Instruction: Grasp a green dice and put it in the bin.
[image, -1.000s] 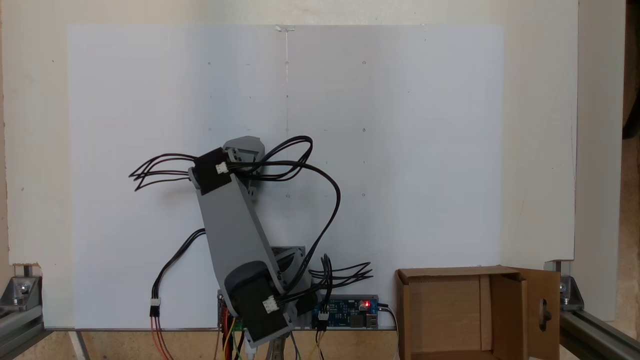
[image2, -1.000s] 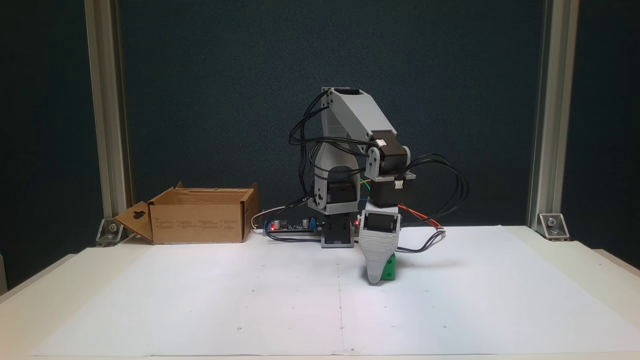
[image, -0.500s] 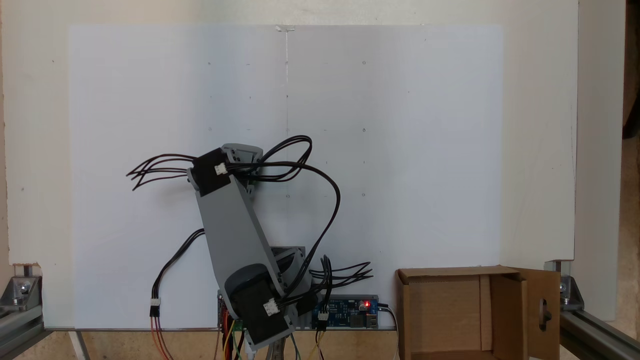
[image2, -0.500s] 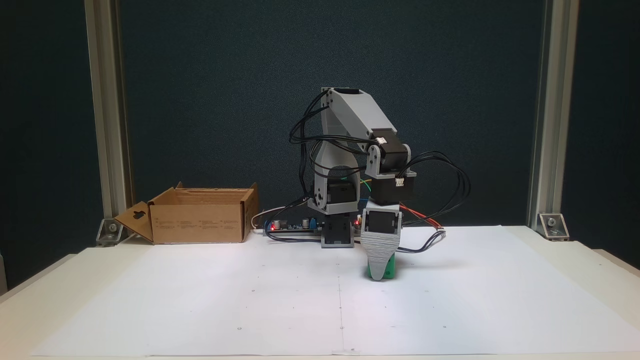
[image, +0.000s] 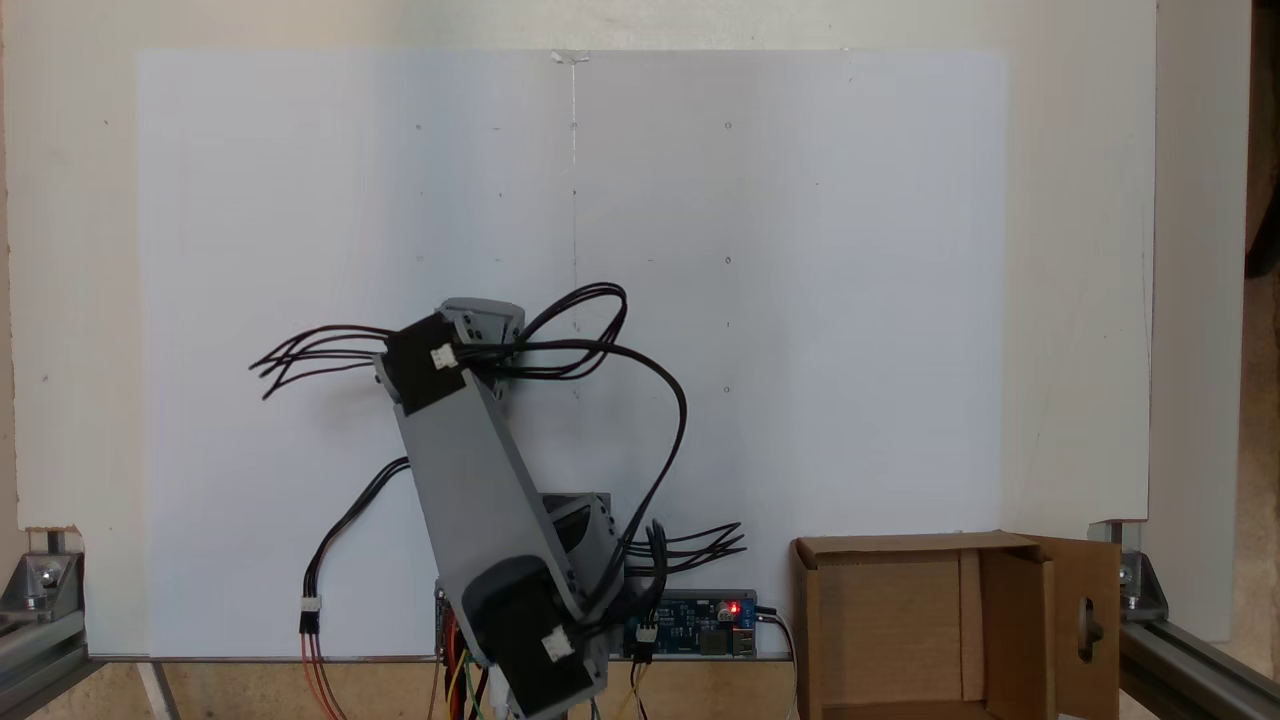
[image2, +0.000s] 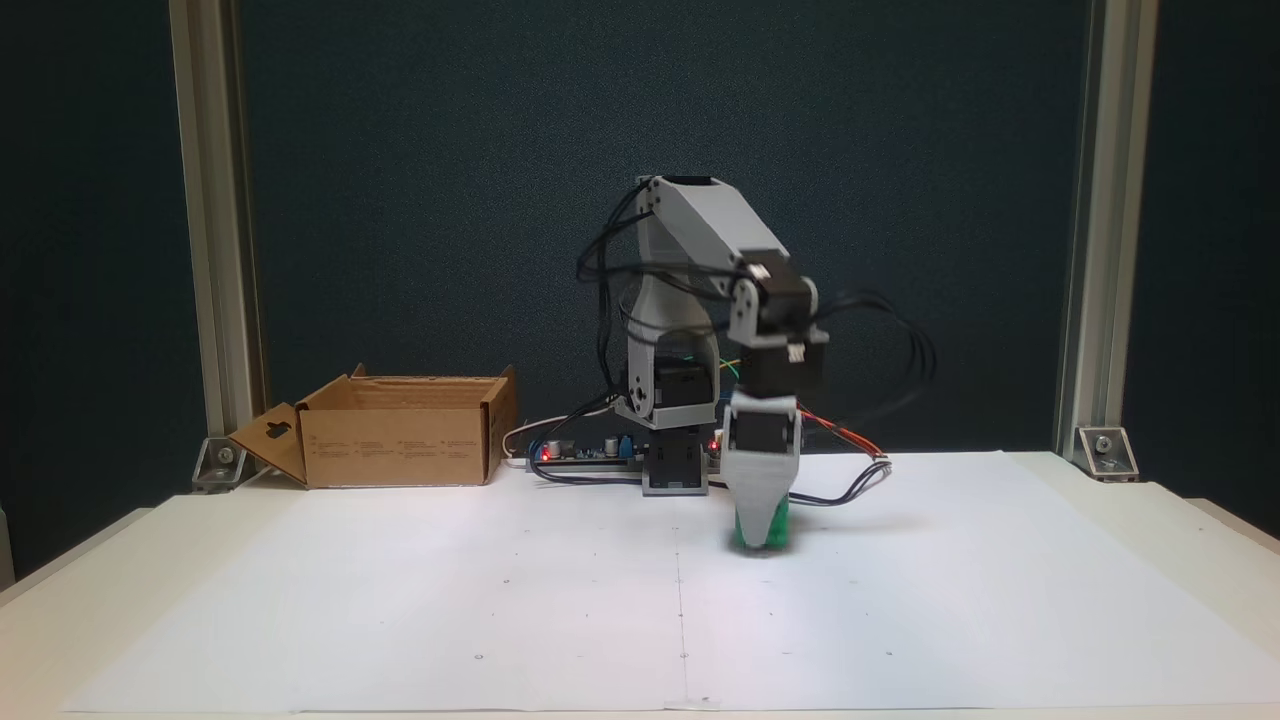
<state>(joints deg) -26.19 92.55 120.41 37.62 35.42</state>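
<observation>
Green dice (image2: 775, 520) sits low over white paper (image2: 500, 600) on desk (image2: 1180, 510), mostly hidden behind end effector (image2: 760, 535) pointing down; green shows either side of front jaw. Grip state: can't tell, jaws overlap w/ blur. Bin (image2: 400, 440) well apart at left.

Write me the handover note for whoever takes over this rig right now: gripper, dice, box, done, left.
Gripper: pointing down at the paper sheet, one grey jaw in front of the small bright green plastic dice; the other jaw is hidden, so open or shut cannot be told.
Dice: low at the sheet, behind the jaw; lifted or resting cannot be told.
Bin: brown open-topped cardboard box, holding nothing, by the base at the table edge.
Done: gripper reached the dice.
Left: confirm grasp, carry to box, release.
</observation>
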